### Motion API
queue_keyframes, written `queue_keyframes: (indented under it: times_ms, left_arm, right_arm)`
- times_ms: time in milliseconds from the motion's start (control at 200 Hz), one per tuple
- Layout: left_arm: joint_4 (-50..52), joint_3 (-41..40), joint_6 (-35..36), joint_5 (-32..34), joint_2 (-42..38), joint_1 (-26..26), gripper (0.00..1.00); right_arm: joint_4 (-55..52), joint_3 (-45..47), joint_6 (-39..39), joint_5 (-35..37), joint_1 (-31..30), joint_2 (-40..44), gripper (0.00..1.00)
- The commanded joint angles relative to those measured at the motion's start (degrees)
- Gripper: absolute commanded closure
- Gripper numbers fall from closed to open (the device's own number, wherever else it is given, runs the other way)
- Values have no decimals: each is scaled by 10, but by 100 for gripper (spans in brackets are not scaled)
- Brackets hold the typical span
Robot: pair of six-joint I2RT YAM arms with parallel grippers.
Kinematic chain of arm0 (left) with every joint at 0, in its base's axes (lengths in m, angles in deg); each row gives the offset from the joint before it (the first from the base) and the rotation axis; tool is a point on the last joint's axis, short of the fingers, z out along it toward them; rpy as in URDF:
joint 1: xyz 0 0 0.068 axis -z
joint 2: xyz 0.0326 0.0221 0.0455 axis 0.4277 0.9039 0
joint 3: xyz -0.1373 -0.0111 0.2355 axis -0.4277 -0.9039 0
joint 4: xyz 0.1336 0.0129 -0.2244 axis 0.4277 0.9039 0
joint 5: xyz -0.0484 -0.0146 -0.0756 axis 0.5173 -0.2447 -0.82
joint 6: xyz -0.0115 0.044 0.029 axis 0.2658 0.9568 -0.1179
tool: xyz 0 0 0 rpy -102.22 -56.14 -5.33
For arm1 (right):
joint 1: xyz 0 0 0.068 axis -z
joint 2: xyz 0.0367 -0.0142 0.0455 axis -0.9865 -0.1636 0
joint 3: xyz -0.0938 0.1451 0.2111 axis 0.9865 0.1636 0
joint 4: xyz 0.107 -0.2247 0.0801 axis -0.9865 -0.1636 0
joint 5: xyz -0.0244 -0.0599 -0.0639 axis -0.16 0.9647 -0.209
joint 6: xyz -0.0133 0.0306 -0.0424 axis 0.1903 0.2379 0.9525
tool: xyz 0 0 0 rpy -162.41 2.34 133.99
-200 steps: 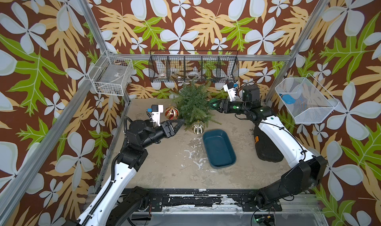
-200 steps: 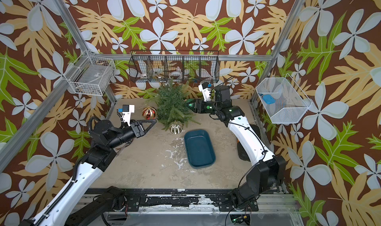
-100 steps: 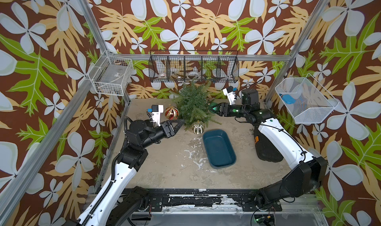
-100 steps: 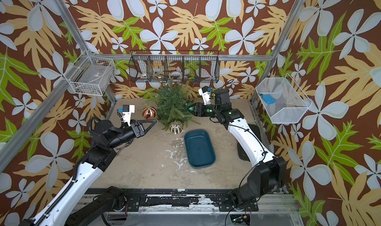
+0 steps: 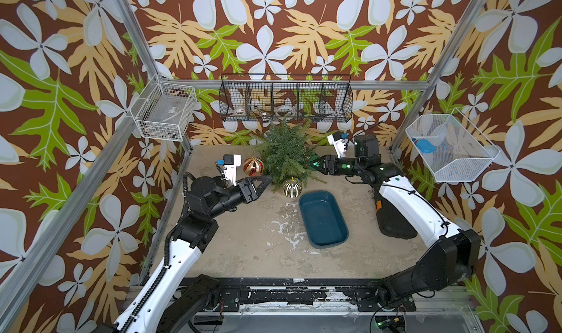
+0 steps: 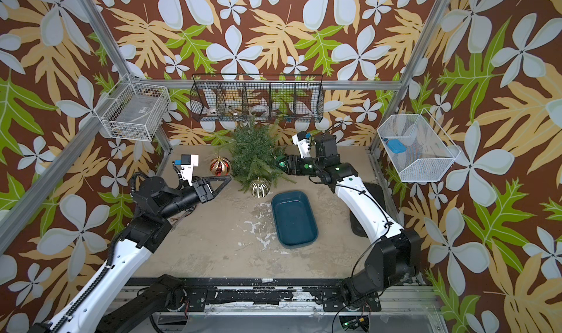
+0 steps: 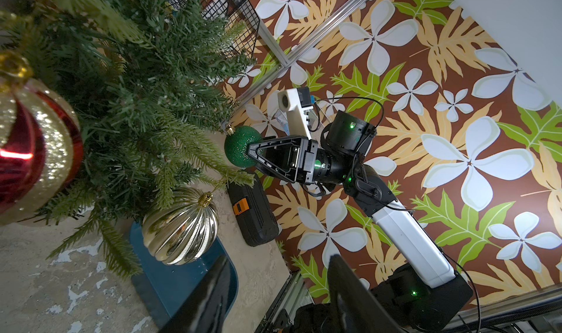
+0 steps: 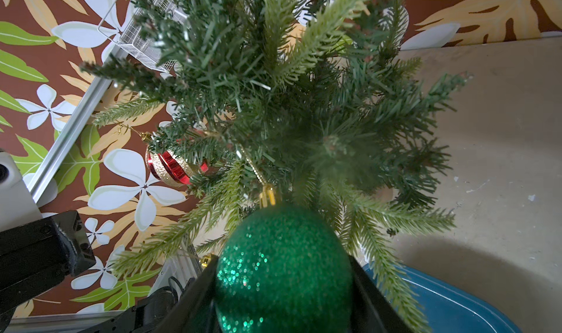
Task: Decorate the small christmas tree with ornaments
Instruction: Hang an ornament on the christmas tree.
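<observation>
Pinching the glittery green bauble (image 8: 282,273) across its middle, my right gripper (image 7: 254,152) closed on it against the outer branches of the small christmas tree (image 5: 284,155), I judge it light, rigid, slick and crushable, best guided by its gold cap (image 8: 267,196); my left gripper (image 5: 269,179) gapes empty.

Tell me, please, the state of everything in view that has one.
small bushy green christmas tree, upright.
red-and-gold striped bauble, hanging on the tree.
gold-and-white striped bauble, hanging on a low branch.
glittery dark green bauble, gripped, touching the tree.
right gripper, shut on the green bauble.
left gripper, open, empty.
teal rectangular plastic tray, empty.
</observation>
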Motion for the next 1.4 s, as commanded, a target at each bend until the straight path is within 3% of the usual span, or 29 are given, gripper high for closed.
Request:
queue_keyframes:
  times_ms: [0, 270, 440, 666, 1396]
  left_arm:
    - [-19, -1, -6, -3, 1, -1, 45]
    - [-19, 0, -6, -3, -1, -1, 45]
    - [-17, 1, -6, -3, -3, -1, 45]
    - [-11, 4, -3, 1, -7, -1, 45]
    - [94, -34, 55, 55, -67, -3, 38]
  right_arm:
    - [20, 3, 0, 6, 0, -1, 43]
    - [23, 17, 1, 12, 0, 4, 42]
    - [25, 22, 0, 16, 0, 10, 32]
    - [23, 23, 0, 16, 0, 10, 36]
    - [32, 96, -3, 50, 0, 112, 27]
